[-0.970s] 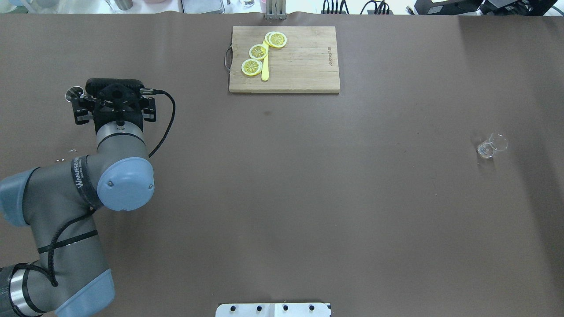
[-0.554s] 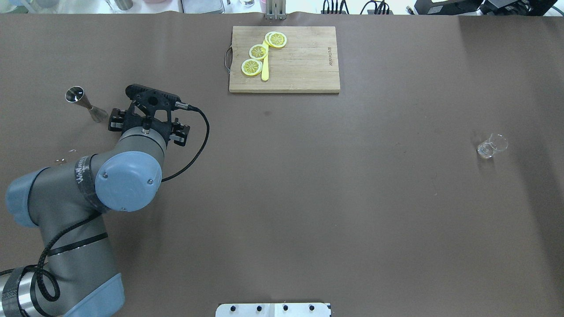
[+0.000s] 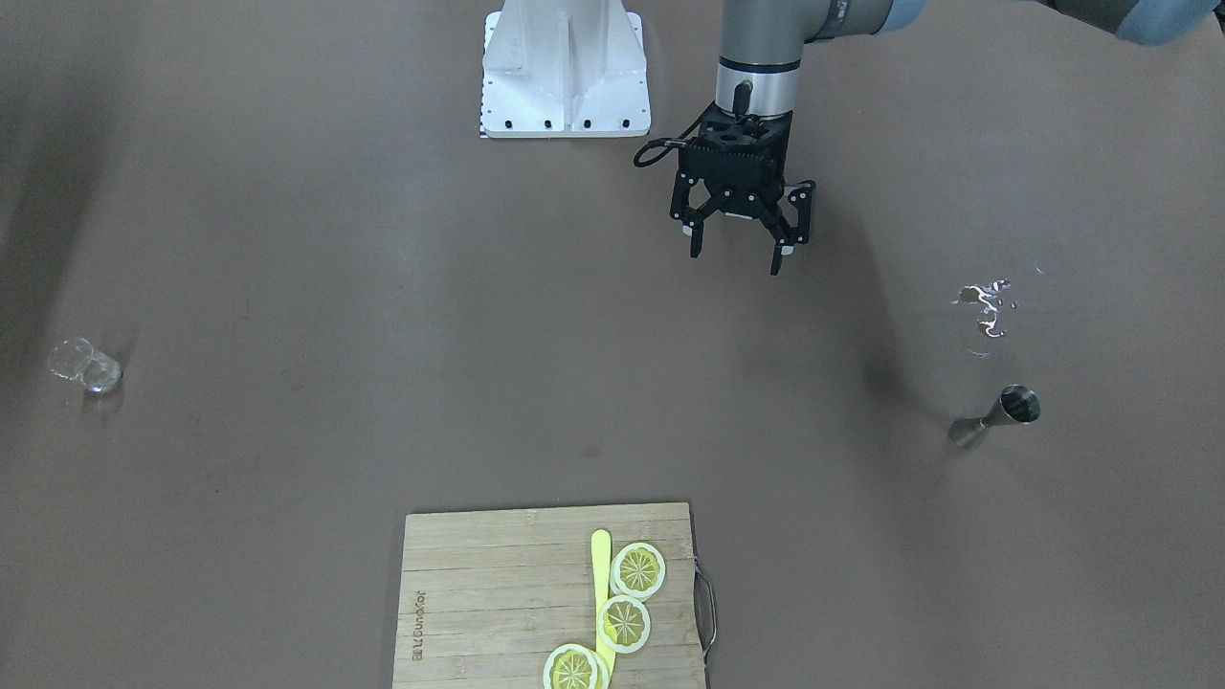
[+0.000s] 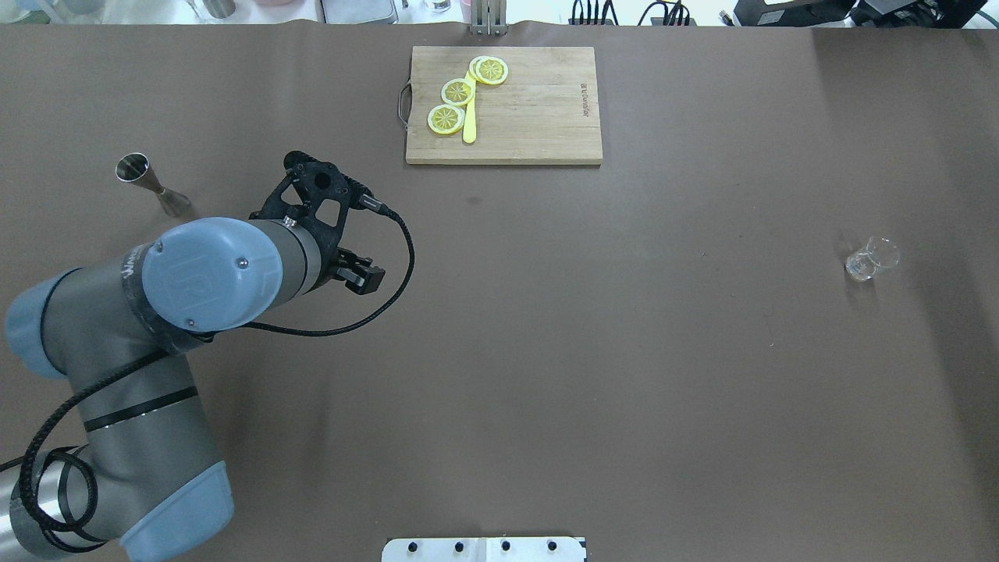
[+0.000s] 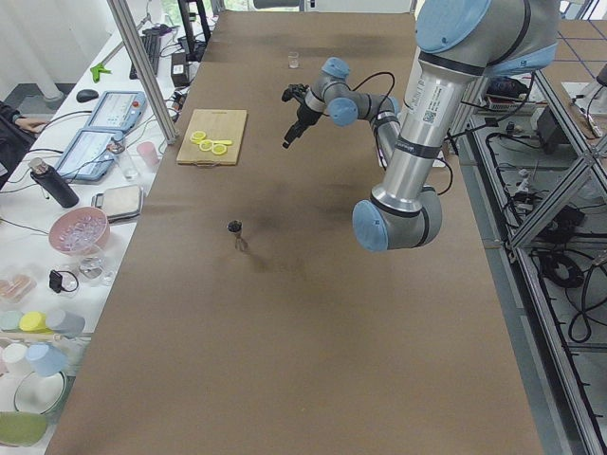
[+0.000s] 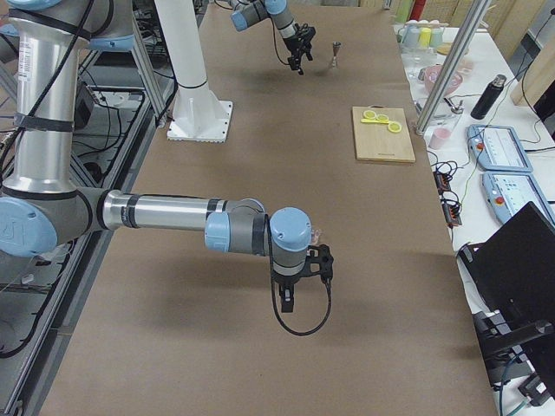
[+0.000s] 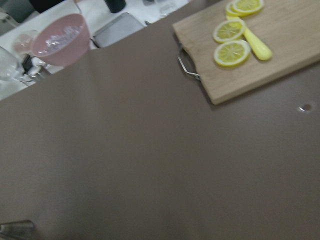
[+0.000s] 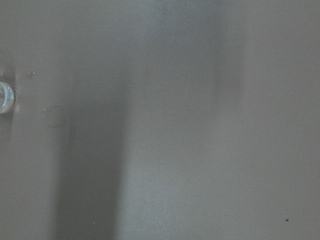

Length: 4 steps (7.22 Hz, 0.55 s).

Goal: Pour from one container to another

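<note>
A steel jigger stands upright on the brown table at the robot's left. A small clear glass stands far off at the right. My left gripper hangs open and empty above the table, well to the right of the jigger and apart from it. My right gripper shows in the exterior right view, out past the table's right part; I cannot tell if it is open or shut. A clear round rim sits at the left edge of the right wrist view.
A wooden cutting board with lemon slices and a yellow knife lies at the far middle. Shiny wet spots mark the table near the jigger. The robot's white base plate is at the near edge.
My left arm has swung right, away from the jigger. A second ago the gripper was over the jigger; now the jigger stands free and alone. The glass has not moved.
</note>
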Tool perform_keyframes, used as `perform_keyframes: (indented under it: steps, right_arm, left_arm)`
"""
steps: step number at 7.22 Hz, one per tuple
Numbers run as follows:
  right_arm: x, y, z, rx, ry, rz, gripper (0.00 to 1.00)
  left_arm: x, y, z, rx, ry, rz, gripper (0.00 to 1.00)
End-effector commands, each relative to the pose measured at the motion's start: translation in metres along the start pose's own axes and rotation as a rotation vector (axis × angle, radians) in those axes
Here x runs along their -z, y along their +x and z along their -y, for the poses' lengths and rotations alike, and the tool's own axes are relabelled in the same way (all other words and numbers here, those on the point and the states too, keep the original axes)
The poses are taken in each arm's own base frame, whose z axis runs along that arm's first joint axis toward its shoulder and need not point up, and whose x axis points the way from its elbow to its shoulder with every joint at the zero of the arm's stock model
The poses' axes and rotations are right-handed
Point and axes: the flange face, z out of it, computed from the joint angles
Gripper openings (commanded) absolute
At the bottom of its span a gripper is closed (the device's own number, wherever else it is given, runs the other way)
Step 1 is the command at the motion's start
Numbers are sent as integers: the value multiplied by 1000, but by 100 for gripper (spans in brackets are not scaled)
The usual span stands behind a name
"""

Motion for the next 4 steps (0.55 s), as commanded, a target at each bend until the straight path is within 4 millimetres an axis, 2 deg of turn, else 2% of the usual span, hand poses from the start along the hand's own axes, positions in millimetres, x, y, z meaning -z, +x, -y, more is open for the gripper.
perform_keyframes:
  steps: [1, 3, 4]
  right_arm:
    - [2, -2, 3, 5, 4, -1, 100]
    - [7, -7, 9, 17, 17, -3, 100]
    - [7, -7, 9, 18, 17, -3, 100]
  left_arm:
    - [21, -30, 25, -315, 38, 2, 98]
    - [33, -46, 33, -295, -14, -136, 98]
    - [35, -61, 39, -286, -12, -129, 98]
